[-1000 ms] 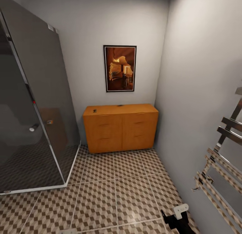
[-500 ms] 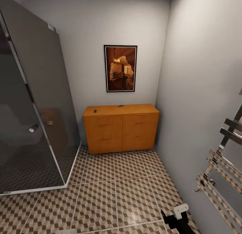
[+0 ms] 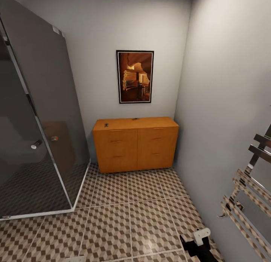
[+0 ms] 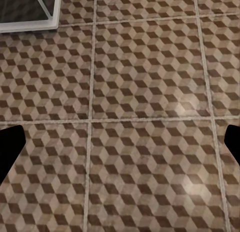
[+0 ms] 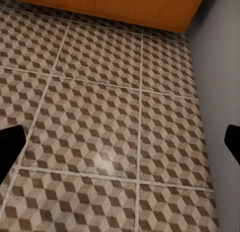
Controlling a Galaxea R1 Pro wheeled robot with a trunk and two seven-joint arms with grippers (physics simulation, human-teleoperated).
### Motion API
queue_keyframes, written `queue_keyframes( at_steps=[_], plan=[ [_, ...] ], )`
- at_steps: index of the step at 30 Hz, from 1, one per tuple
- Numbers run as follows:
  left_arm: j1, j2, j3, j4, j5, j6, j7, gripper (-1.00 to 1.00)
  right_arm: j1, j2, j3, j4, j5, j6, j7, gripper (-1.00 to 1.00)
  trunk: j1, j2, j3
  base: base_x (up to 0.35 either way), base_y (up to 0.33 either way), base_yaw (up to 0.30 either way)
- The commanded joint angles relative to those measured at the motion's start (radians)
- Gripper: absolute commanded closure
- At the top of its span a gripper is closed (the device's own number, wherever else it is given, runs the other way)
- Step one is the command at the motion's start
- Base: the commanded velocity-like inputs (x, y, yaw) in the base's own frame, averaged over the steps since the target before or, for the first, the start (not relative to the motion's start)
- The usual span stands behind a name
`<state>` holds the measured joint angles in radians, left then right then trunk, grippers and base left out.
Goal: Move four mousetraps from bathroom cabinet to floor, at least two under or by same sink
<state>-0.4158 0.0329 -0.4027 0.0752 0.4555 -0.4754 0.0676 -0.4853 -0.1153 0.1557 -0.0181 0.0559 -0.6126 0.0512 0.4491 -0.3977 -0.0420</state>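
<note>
Two small dark mousetraps [image 3: 106, 124] lie on the flat top of the cabinet [image 3: 135, 144], one far left, one near the middle; too small to tell more. The cabinet stands against the far wall on the bathroom floor [image 3: 128, 216], a glass shower [image 3: 34, 115] left. Both wrist views show jaws spread wide over bare tiles.

Framed picture [image 3: 134, 76], glass shower [image 3: 34, 118], towel rail [image 3: 248, 194]
</note>
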Motion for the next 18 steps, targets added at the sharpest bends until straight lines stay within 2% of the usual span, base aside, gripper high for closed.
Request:
queue_keyframes(
  at_steps=[1,18],
  plan=[
    [-0.002,-0.001,-0.008,0.003,0.003,-0.005,0.003,-1.0,-0.001,0.0,-0.002,0.001,0.005,-0.003,0.001,-1.0,0.001,-0.002,-0.002,0.168,0.0,0.0],
    [-0.002,-0.001,-0.008,0.003,0.003,-0.005,0.003,-1.0,-0.001,0.0,-0.002,0.001,0.005,-0.005,0.004,-1.0,0.001,-0.002,-0.002,0.195,0.0,0.0]
  ],
)
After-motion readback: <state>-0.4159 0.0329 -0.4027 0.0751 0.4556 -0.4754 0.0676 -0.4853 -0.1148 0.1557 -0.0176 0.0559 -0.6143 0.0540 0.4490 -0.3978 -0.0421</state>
